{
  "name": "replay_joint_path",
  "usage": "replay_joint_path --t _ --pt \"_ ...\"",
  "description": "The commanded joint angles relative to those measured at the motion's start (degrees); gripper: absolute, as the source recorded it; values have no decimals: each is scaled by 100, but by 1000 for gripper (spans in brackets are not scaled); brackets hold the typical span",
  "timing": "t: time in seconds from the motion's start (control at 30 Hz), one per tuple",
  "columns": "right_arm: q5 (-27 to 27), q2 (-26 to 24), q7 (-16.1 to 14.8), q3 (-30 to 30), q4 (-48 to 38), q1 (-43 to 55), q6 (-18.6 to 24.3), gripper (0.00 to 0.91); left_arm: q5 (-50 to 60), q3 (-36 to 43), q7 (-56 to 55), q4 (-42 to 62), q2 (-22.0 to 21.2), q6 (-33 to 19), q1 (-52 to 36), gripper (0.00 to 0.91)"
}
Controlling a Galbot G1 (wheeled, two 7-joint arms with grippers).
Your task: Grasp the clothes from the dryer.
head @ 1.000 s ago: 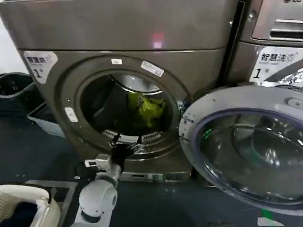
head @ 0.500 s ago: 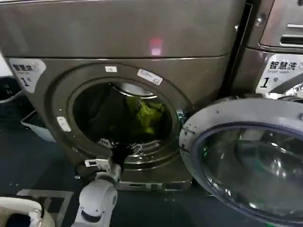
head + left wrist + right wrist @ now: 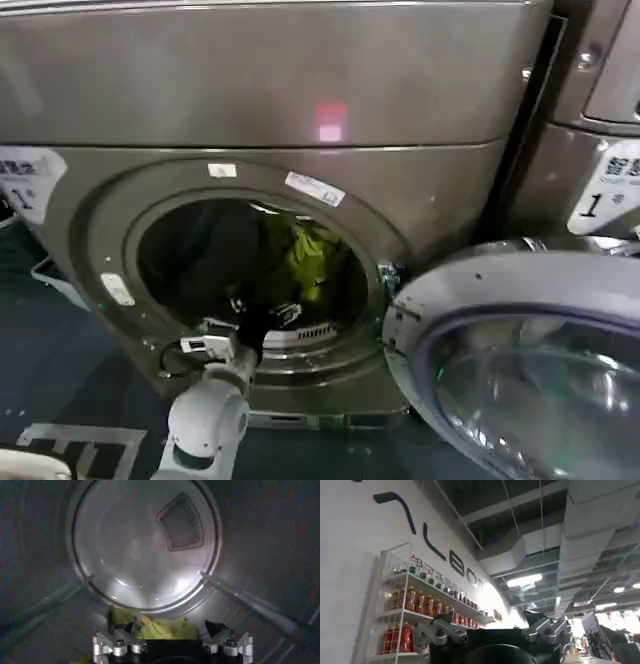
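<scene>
Left wrist view: my left gripper point(image 3: 172, 641), jaws spread, sits inside the bronze-grey front-loading dryer point(image 3: 300, 120) w/ the yellow-green fabric bundle point(image 3: 150, 627) just ahead, so reach done, grasp & pull-out left.

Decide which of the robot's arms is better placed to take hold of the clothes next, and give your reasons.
Left. Its tool is already inside the dryer port, open, with the yellow-green clothes just ahead of it in the drum. The right tool points up at shelves and ceiling, away from the machine.
</scene>
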Motion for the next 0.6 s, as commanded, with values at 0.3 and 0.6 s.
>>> replay_joint_path --t 0.3,0.6 --pt "-3 -14 -13 -55 3 54 28 907 1 -10 7 36 -18 5 -23 907" --pt "-15 -4 -10 -63 8 52 32 907 -2 -5 16 63 -13 11 -47 907"
